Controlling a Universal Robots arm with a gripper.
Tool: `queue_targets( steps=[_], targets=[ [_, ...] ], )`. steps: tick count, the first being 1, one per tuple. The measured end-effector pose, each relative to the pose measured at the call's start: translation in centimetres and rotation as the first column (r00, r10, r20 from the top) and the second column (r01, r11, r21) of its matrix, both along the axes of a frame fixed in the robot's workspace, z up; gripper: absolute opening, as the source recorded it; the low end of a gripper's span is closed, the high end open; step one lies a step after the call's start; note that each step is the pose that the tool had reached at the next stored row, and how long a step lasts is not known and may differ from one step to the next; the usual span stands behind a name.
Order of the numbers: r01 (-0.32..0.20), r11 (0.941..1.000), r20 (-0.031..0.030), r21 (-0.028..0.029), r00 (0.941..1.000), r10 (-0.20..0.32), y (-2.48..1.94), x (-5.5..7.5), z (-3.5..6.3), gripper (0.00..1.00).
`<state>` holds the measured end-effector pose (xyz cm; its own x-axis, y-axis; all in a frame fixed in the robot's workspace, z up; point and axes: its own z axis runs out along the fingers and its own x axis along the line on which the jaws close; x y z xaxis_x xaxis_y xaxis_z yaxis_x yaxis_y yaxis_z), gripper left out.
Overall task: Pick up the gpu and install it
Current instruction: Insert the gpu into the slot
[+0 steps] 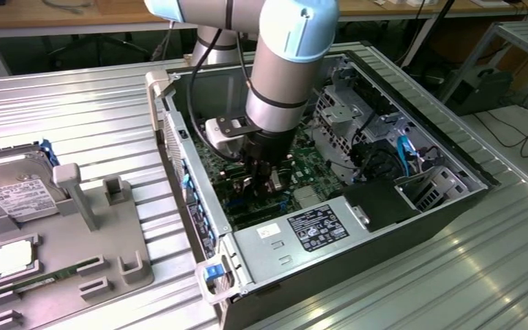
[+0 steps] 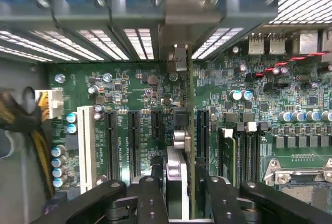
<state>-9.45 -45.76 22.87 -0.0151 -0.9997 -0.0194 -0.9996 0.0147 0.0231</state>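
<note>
Steel PC case [image 1: 447, 206] holds green motherboard [image 2: 129, 86], gpu [image 2: 182, 146] upright in slot.

Exterior view: bright daylight w/ strong glare on ribbed metal table [image 1: 484, 275]; computer case [image 1: 411, 227] interior shadowed under the arm. Wrist view: motherboard [image 2: 129, 105] evenly lit, sharp; vent slots [image 2: 104, 40] beyond the pincer [image 2: 181, 193] blown out; near pincer links blurred.

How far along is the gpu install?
Done: the gpu is off the bench and inside the computer case. In hand: it stands edge-on over the motherboard slots, between the gripper fingers. Left: whether it is fully seated can't be told.
</note>
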Motion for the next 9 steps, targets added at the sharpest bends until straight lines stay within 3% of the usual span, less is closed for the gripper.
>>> queue_targets(
  steps=[3, 9],
  targets=[
    [0.000, 1.0000, -0.0001, -0.0007, 1.0000, 0.000, 0.00, 0.0, 2.10, 0.36],
    [0.000, 1.0000, -0.0001, -0.0017, 1.0000, 0.000, 0.00, 0.0, 5.33, 0.36]
  ],
)
